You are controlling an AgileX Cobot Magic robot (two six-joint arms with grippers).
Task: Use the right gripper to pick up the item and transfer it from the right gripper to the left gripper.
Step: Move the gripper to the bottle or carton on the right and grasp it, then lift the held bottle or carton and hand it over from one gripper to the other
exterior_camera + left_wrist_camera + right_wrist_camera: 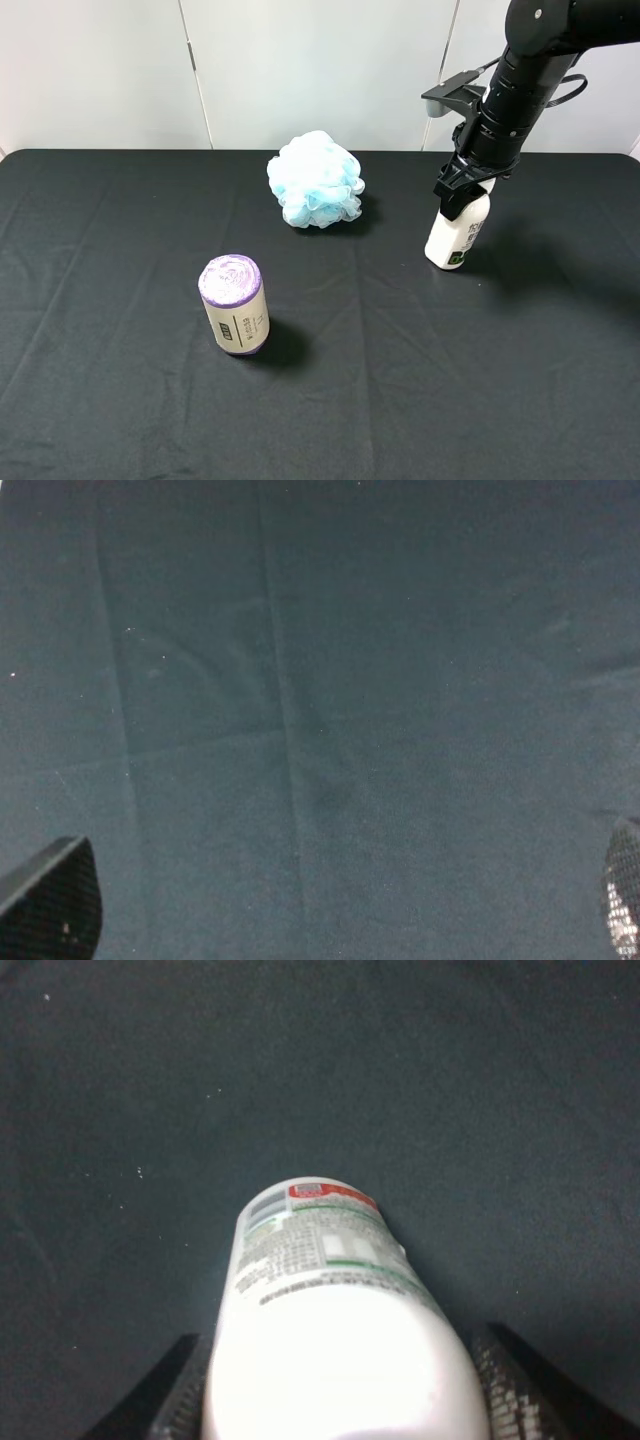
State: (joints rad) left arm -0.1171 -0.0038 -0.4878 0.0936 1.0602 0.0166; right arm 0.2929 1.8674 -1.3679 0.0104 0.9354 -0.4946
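The white bottle (455, 235) stands slightly tilted at the right of the black table, its base at or just above the cloth. My right gripper (464, 188) comes down from above and closes around the bottle's top. In the right wrist view the bottle (320, 1290) fills the space between both fingers (190, 1395), which press against its sides; its printed label faces the camera. My left gripper (335, 915) is open and empty over bare black cloth, with only its two fingertips (50, 905) showing. It is out of the exterior view.
A blue-white bath pouf (315, 180) lies at the back middle of the black-clothed table (120, 250). A purple-topped cylinder roll (234, 304) stands left of centre. A white wall runs behind the table.
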